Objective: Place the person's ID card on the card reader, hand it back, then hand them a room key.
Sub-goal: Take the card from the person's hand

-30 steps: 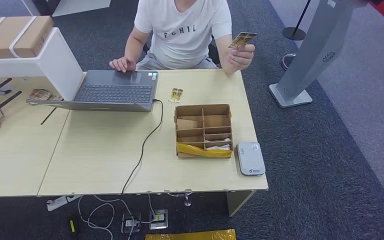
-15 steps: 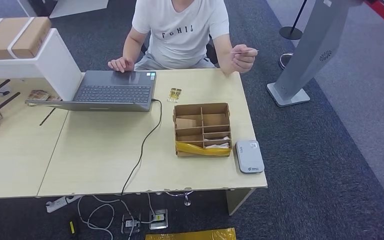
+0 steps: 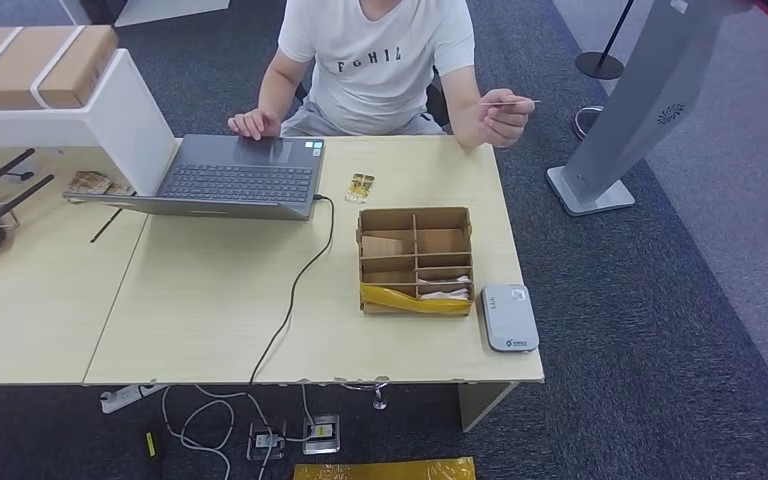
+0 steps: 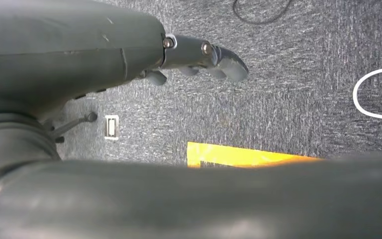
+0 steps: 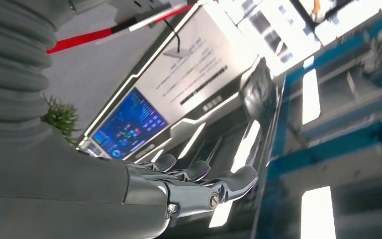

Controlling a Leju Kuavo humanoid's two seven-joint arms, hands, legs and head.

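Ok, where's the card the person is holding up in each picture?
Head view: the thin flat card is near the top, right of middle, edge-on in the person's hand, beyond the pale wooden table.
Left wrist view: not in it; the left robot hand hangs over grey carpet.
Right wrist view: not in it; the right robot hand faces bright screens.
Shared landmark: yellow floor strip, probably the same one.
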